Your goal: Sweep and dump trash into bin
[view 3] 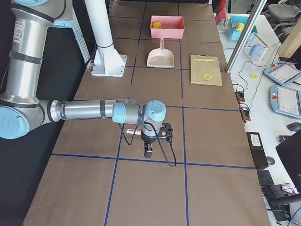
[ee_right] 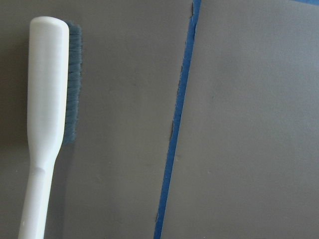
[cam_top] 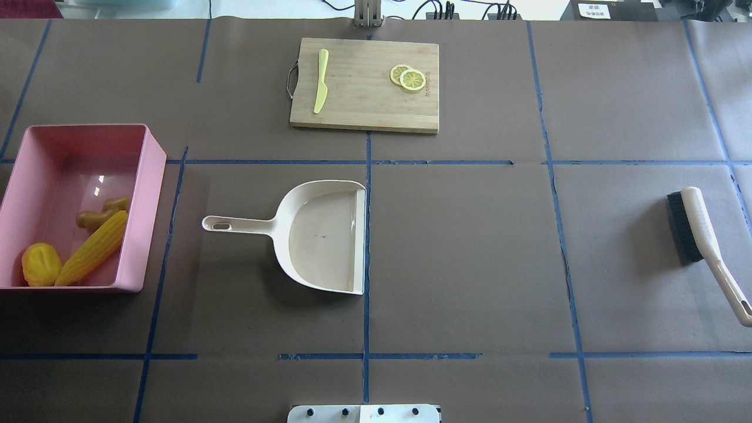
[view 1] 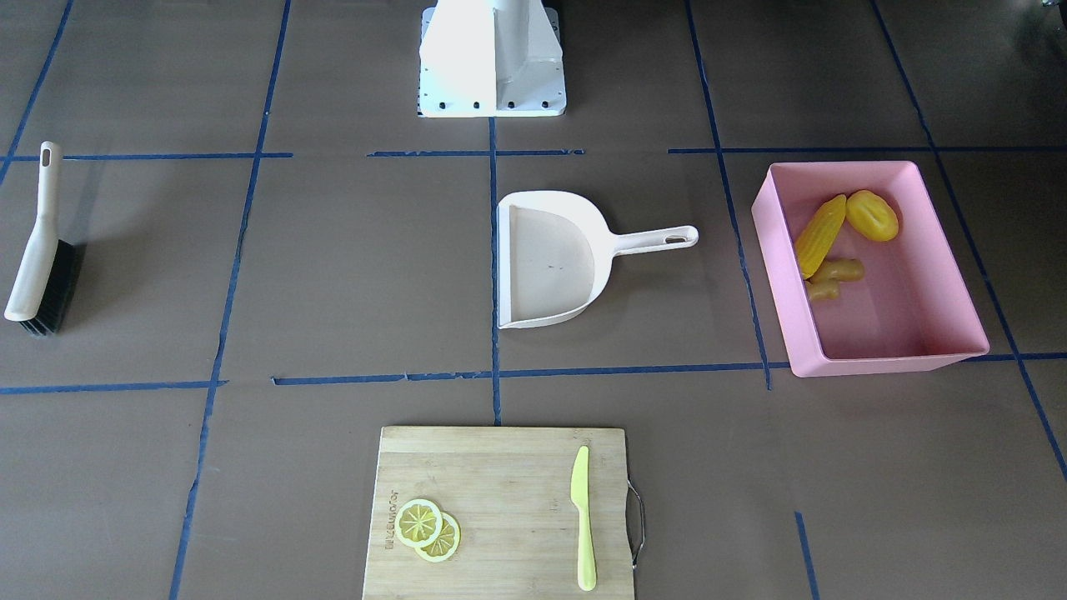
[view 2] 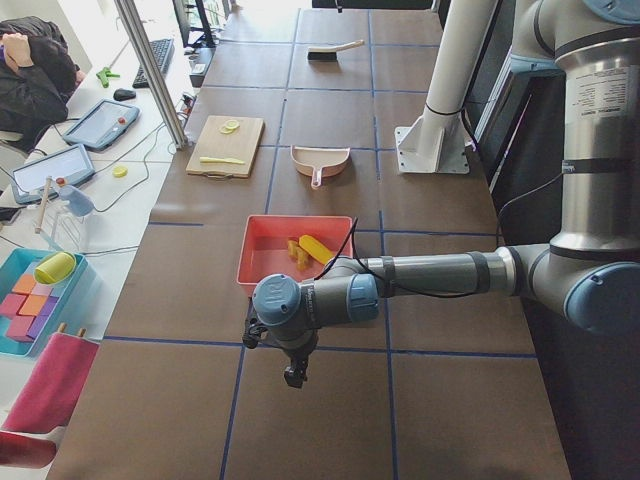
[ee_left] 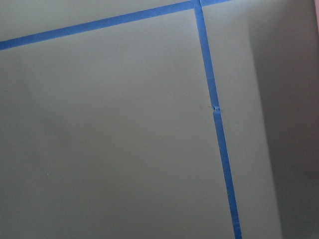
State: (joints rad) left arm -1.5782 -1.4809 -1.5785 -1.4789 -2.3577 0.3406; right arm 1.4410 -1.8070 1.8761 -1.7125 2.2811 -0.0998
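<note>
Risks: the left gripper (view 2: 293, 376) hangs well above the table just beside the outer end wall of the bin (view 1: 884, 363). A careless sideways move lower down could strike that wall and shove or tip the bin. The right gripper (view 3: 148, 151) hangs to the side of the brush (view 1: 37, 250), and a sideways move lower down could knock the brush out of line. Each gripper shows only in a side view, but both are open. Neither appears to carry anything. The lemon slices (view 1: 427, 527) and knife (view 1: 583, 517) on the cutting board (view 1: 500, 475) are not trash, and sweeping them would be an error.

Containers: the bin holds all three pieces. The corn cob (view 1: 820, 235) lies slantwise, touching the potato lump (view 1: 872, 215) at one end and the ginger root (view 1: 834, 275) at the other. All three are crowded toward the wall on the white stand's side of the table. The dustpan (view 1: 550, 267) lies flat at mid-table and is empty. Judged from this, the dumping appears complete.
</note>
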